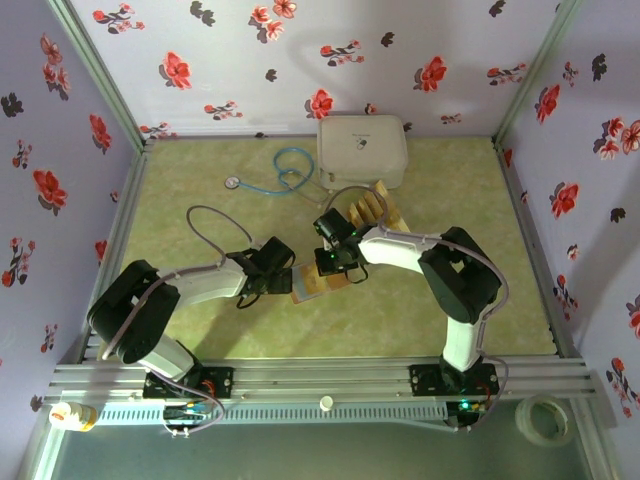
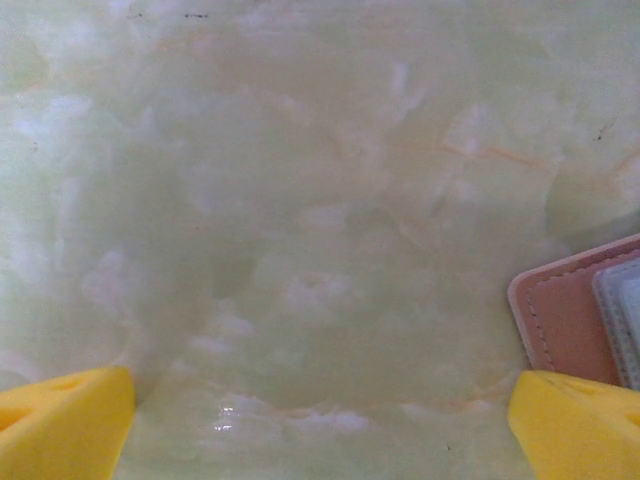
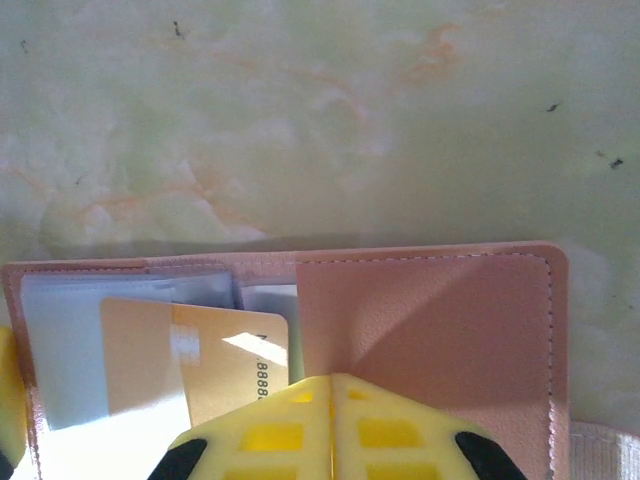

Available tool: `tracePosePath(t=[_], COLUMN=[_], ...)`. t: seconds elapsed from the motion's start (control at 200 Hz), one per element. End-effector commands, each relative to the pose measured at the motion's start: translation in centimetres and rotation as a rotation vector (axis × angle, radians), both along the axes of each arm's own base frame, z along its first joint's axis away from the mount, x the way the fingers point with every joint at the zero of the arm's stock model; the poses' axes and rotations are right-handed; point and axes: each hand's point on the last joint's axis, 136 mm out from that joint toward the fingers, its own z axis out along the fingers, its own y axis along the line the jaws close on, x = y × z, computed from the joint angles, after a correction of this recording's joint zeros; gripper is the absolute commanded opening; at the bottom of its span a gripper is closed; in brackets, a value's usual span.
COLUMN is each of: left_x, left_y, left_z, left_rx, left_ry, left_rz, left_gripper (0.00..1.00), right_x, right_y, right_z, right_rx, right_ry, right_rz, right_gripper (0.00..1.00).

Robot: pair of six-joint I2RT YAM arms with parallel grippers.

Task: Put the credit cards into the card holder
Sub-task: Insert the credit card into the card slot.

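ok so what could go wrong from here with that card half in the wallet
1. The credit card looks only partly inside the card holder and slightly skewed. A push from the shut right gripper could jam or bend it at the pocket edge.
2. The left gripper is open over bare table beside the card holder, not touching it, so the holder may slide under that push.

We see a smooth, glossy marbled surface [image 2: 300, 200], a matt leather-like card holder [image 3: 430, 330] with stitched edges, a satiny golden credit card [image 3: 215, 365], and yellow plastic on the right pincer [image 3: 333, 390].
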Motion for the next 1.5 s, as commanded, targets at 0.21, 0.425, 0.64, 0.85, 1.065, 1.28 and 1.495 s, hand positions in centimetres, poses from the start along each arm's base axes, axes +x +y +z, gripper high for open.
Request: tracePosePath(t=[0.21,0.425,0.64,0.85,1.065,1.28,1.495], left_x=[-0.3,-0.3,-0.3,-0.2,-0.9,-2.1,-2.8], left_y=[0.4,0.5,0.4,0.5,1.1,1.6,0.9], left_z=[-1.8,-1.8,-1.8,-0.8,1.3,1.6,0.6], left_rx=[0.035,0.031,0.027,0.027,-0.012,-0.041,-0.032], left_ry=[0.032,0.03,0.028,0.012,-0.015,-0.006,0.015], left_rz=[-0.01,-0.009,-0.008,-0.016,0.0,0.014,0.002], left_gripper=[0.98,0.98,0.98,0.98,0.98,0.97,0.97], right_x=[-0.8,-1.4,-2.4,-2.3,-2.5,-2.6,-2.9], right_y=[2.5,3.5,4.5,3.2,1.0,0.2,-0.4], right_z=[0.3,0.5,1.0,2.9,3.2,1.4,0.2], right_rx=[0.069,0.101,0.139,0.131,0.089,0.063,0.044], right_ry=[0.031,0.045,0.061,0.004,-0.032,-0.007,0.007], right_rz=[0.03,0.037,0.048,0.028,0.002,-0.005,-0.006], right_gripper=[0.05,0.05,0.03,0.04,0.05,0.05,0.04])
